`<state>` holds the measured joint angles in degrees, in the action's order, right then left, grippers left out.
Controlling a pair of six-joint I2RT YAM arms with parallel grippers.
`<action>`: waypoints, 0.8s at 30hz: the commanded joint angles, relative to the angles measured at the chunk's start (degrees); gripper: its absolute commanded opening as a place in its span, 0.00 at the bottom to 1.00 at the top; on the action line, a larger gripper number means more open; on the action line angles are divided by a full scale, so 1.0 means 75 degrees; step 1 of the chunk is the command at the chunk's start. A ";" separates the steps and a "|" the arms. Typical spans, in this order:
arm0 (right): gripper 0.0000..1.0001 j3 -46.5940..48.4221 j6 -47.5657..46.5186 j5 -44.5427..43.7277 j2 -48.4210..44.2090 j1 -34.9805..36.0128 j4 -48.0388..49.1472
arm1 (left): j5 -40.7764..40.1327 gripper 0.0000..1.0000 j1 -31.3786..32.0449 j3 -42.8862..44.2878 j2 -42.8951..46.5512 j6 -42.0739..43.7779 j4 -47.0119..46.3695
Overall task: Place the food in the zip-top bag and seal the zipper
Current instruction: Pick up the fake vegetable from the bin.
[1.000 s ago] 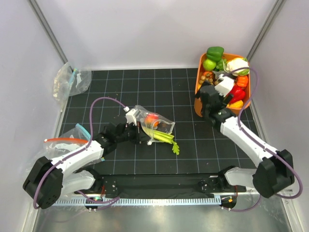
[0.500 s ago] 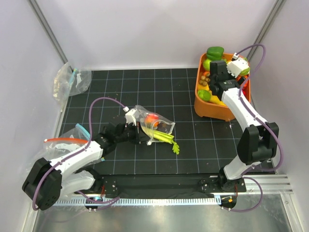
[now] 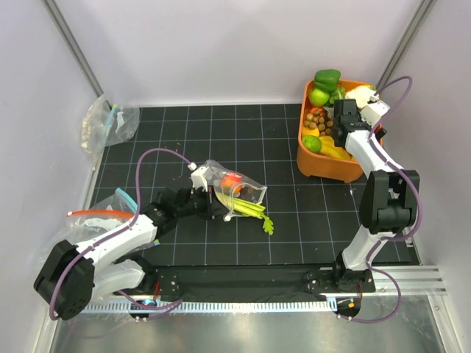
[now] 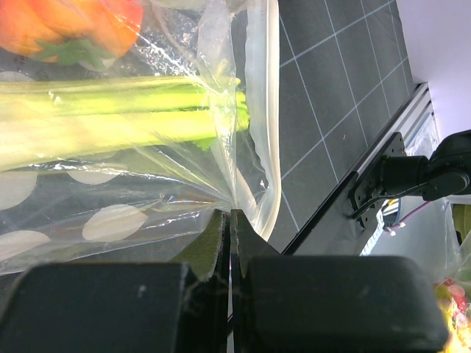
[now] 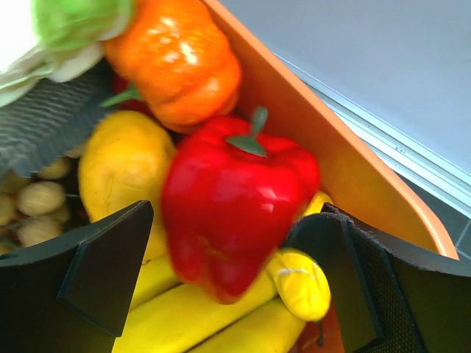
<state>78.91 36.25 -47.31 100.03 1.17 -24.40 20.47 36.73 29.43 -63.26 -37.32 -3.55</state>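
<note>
The dotted zip-top bag point(image 3: 235, 187) lies mid-table with the celery point(image 3: 250, 210) inside and its leafy end point(image 3: 267, 224) sticking out of the mouth. A red rounded vegetable point(image 3: 232, 178) is also inside. My left gripper point(image 3: 219, 209) is shut on the bag's edge. In the left wrist view the gripper point(image 4: 229, 215) pinches the plastic beside the pale zipper strip point(image 4: 266, 110), with the celery point(image 4: 110, 121) and red vegetable point(image 4: 66, 22) behind the film. My right gripper point(image 3: 344, 129) is over the bin. It is open point(image 5: 237, 215), with jaws either side of a glossy red pepper point(image 5: 235, 198).
The orange bin point(image 3: 324, 166) at the back right holds bananas point(image 5: 191, 323), an orange vegetable point(image 5: 173, 62), a yellow one point(image 5: 121, 173), nuts and green produce point(image 3: 327, 79). A clear bag with a teal strip point(image 3: 110, 121) and one with a red-orange strip point(image 3: 96, 215) lie at the left.
My right arm has swung from the bin's near-left side to over the bin's right part, down among the produce. The left arm and the bag have not moved.
</note>
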 commanded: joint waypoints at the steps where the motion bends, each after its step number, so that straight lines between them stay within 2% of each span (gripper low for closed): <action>1: 1.00 0.0037 0.0322 0.0085 0.0373 -0.0062 0.0324 | -0.0011 0.00 -0.0022 0.0236 -0.0002 0.0019 -0.0159; 2: 1.00 -0.0045 0.0346 0.0074 0.0362 -0.0271 0.0463 | 0.0001 0.00 -0.0022 0.0225 -0.0002 0.0019 -0.0159; 5: 0.89 -0.0454 0.0311 0.0038 0.0141 -0.0273 0.0944 | -0.0022 0.00 -0.0022 0.0236 -0.0025 0.0019 -0.0159; 6: 0.79 -0.0606 0.0276 0.0038 -0.0127 -0.0273 0.1119 | -0.0011 0.00 -0.0034 0.0236 -0.0026 0.0019 -0.0159; 8: 0.70 -0.0994 0.0229 0.0108 -0.0480 -0.0261 0.1471 | 0.0013 0.00 -0.0022 0.0236 -0.0049 0.0019 -0.0159; 9: 0.62 -0.1064 0.0229 0.0143 -0.0806 -0.0250 0.1496 | 0.0013 0.00 -0.0022 0.0248 -0.0049 0.0019 -0.0159; 11: 0.56 -0.1182 0.0206 0.0319 -0.1113 -0.0215 0.1531 | 0.0001 0.00 -0.0022 0.0248 -0.0037 0.0019 -0.0159; 12: 0.49 -0.1217 0.0148 0.0424 -0.1288 -0.0191 0.1566 | 0.0001 0.00 -0.0022 0.0236 -0.0037 0.0019 -0.0148; 22: 0.32 -0.1815 -0.0134 0.1315 -0.3433 0.0430 0.2012 | -0.0046 0.00 -0.0034 0.0248 -0.0096 0.0043 -0.0124; 24: 0.25 -0.1861 -0.0146 0.1514 -0.3773 0.0547 0.1918 | -0.0046 0.00 -0.0022 0.0260 -0.0096 0.0043 -0.0124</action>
<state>65.65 36.10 -38.06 74.54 4.62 -11.88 20.49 36.71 29.43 -63.88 -37.30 -3.51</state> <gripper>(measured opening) 0.678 0.008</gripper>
